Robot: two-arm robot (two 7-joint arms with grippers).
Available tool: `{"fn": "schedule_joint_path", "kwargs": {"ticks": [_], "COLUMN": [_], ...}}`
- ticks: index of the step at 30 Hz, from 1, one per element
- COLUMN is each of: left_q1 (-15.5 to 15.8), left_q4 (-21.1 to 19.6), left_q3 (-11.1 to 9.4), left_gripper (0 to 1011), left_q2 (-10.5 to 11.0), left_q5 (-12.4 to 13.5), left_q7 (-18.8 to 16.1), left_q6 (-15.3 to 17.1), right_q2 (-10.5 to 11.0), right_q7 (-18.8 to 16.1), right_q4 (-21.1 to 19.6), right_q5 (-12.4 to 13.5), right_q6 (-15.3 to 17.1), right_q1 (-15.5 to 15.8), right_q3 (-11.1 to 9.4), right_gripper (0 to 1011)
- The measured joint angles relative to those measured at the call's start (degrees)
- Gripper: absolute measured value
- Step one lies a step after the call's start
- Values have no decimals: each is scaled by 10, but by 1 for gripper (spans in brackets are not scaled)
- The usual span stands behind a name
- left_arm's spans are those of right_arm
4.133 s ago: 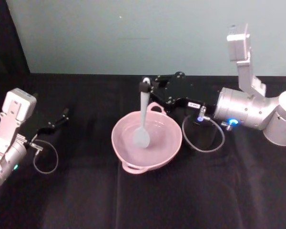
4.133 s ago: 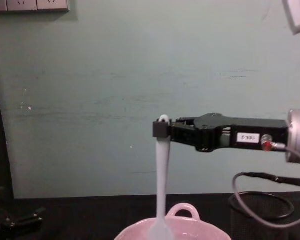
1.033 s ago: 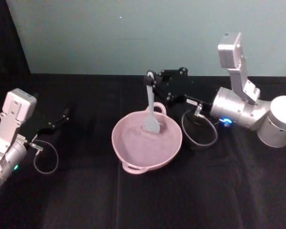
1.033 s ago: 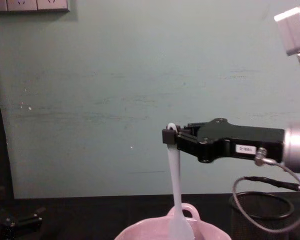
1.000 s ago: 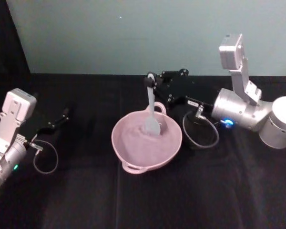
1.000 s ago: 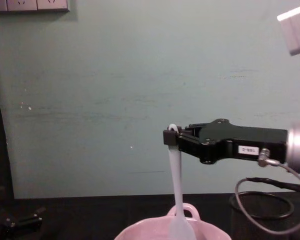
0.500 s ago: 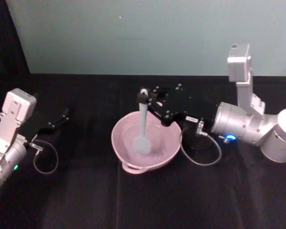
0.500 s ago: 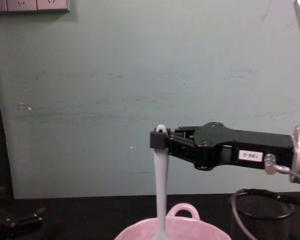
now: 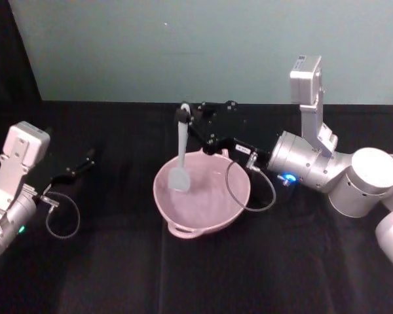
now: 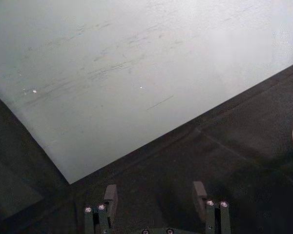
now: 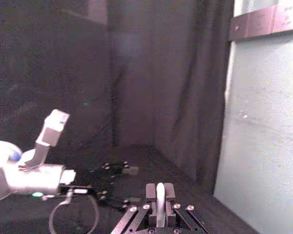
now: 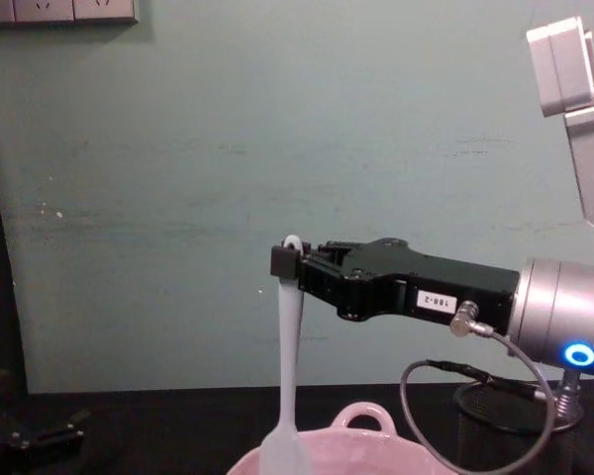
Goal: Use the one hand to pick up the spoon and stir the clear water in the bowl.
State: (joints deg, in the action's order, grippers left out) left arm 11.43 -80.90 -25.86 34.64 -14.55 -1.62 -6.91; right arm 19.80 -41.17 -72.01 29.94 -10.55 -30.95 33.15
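Observation:
My right gripper (image 9: 183,114) is shut on the top of the white spoon (image 9: 181,147), holding it upright over the pink bowl (image 9: 213,203). The spoon's blade dips into the left part of the bowl. In the chest view the right gripper (image 12: 285,260) reaches in from the right, the spoon (image 12: 289,376) hangs straight down from it, and the bowl's rim (image 12: 376,440) with its loop handle shows at the bottom. In the right wrist view the spoon's tip (image 11: 159,195) sits between the fingers. My left gripper (image 9: 88,157) rests open at the far left, away from the bowl.
A black wire-mesh cup (image 12: 505,426) stands to the right of the bowl, under my right arm. A grey cable loop (image 9: 249,190) hangs from the right wrist over the bowl's right rim. Black cloth covers the table; a pale green wall stands behind.
My right gripper has carried the spoon leftward, from the bowl's middle to its left side. The right wrist has swung in closer over the bowl. The left arm has not moved.

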Motion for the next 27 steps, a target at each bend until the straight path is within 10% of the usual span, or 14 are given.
{"fn": "schedule_joint_path", "kwargs": {"ticks": [17, 27], "left_q1": [0, 0], "left_q4": [0, 0], "left_q3": [0, 0], "left_gripper": [1011, 1011], "left_q2": [0, 0], "left_q5": [0, 0], "left_q7": [0, 0], "left_q6": [0, 0], "right_q2": [7, 48], "right_q7": [50, 31], "right_q4": [3, -58], "right_q5": [-62, -56], "right_q6": [-25, -7], "right_q1": [7, 42], "right_q3": [-27, -46], "right_gripper": [108, 108]}}
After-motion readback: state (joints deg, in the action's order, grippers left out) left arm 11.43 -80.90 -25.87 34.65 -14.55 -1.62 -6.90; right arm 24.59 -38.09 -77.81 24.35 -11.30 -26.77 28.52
